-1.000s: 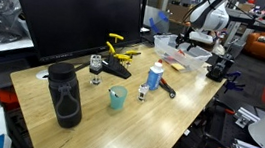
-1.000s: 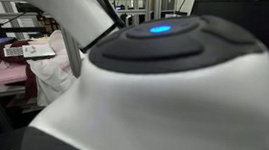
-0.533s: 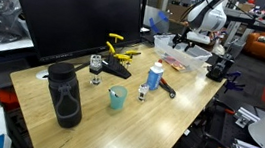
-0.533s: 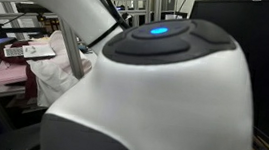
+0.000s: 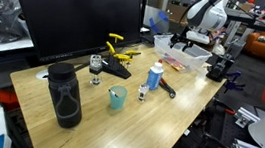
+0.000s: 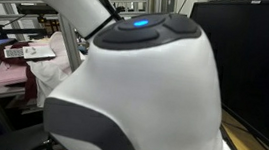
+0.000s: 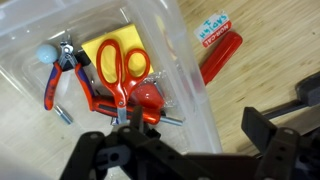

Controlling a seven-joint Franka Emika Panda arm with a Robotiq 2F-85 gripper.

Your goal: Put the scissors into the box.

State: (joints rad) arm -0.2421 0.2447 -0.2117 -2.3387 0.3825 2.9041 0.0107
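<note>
tool: the tool (image 7: 190, 128) hangs right over the box in the wrist view, dark fingers (image 7: 110, 158) spread wide, nothing between them, so it's released; in an exterior view it's (image 5: 184, 36) poised above the far end of the tabletop
scissors: the scissors (image 7: 119, 84) are in the box, lying flat on a yellow sheet (image 7: 138, 38), red-orange handles away from the tool, blades pointing toward it
box: clear plastic box (image 7: 186, 62), the scissors well inside its wall; in an exterior view the box (image 5: 187, 58) sits at the far corner of the tabletop, under the arm
box neighbours: pliers with red-and-blue handles (image 7: 58, 78) lie just beside the scissors, and a red lumpy piece (image 7: 150, 99) touches the blade end; can't tell what that one is
outside the box: a red marker with a white label (image 7: 219, 52) rests on the wood just beside the box wall
tabletop: wooden tabletop (image 5: 147, 126) carries a black bottle (image 5: 64, 97), a teal cup (image 5: 117, 97), a small blue bottle with a white cap (image 5: 154, 77), a yellow-and-black implement (image 5: 120, 52) and a slim dark implement (image 5: 168, 89), all well apart from the box
backdrop: a big dark monitor (image 5: 74, 17) stands behind the tabletop
blocked camera: the arm (image 6: 142, 96) fills an exterior view, white housing with a blue light on top, box hidden
</note>
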